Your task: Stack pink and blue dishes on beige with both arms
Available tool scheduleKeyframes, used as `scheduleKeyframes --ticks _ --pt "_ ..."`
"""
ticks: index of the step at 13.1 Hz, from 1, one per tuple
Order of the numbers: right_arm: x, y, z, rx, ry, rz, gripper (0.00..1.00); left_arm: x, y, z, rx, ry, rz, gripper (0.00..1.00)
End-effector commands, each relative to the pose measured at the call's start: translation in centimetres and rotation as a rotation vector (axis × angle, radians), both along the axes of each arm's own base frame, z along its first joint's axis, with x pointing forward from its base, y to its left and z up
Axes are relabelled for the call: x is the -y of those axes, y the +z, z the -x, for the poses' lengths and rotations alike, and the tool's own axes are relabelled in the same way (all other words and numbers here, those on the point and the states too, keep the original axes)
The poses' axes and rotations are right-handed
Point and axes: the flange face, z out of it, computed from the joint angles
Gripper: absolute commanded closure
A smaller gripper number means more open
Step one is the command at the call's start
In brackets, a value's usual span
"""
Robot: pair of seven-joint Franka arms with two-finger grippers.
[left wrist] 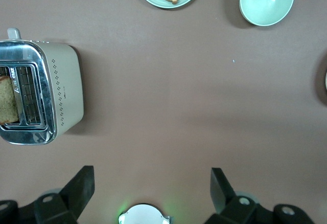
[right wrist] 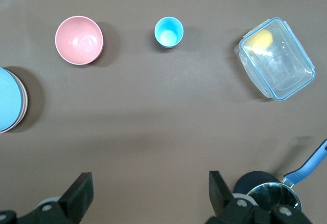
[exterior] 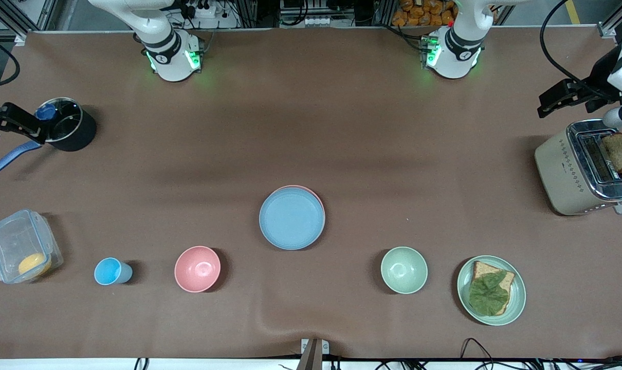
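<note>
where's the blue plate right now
In the front view the blue plate lies mid-table on top of the pink plate, farther from the camera than the pink bowl and green bowl.

blue plate [right wrist: 9, 98] on pink plate [right wrist: 22, 106], right hand [right wrist: 148, 193] spread

You have three flat round matte plates in view: a light blue plate [exterior: 291, 218] on top of a pale pink plate [exterior: 317, 197] showing only as a rim, and one pale green plate [exterior: 516, 300] carrying a single slice of bread [exterior: 504, 280] under a green leaf [exterior: 487, 294]. You can count two deep bowls, one pink [exterior: 197, 269] and one pale green [exterior: 404, 270], plus one small blue cup [exterior: 110, 271]. Add one clear lidded plastic container [exterior: 18, 241], one dark saucepan with a blue handle [exterior: 67, 126], and one cream toaster [exterior: 573, 172] holding a second slice of brown bread [exterior: 619, 150].
</note>
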Motion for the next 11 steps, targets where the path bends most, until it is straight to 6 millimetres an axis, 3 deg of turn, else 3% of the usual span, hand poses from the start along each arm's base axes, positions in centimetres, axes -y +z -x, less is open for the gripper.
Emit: scheduleKeyframes --ticks 1,11 --pt "-0.01 0.65 0.44 0.0 -0.006 0.011 0.0 0.1 0.58 0.66 -0.015 0.004 0.004 0.0" --pt "0.43 0.22 0.33 -0.016 -0.014 0.021 0.0 0.27 0.55 0.77 -0.026 0.007 0.004 0.0"
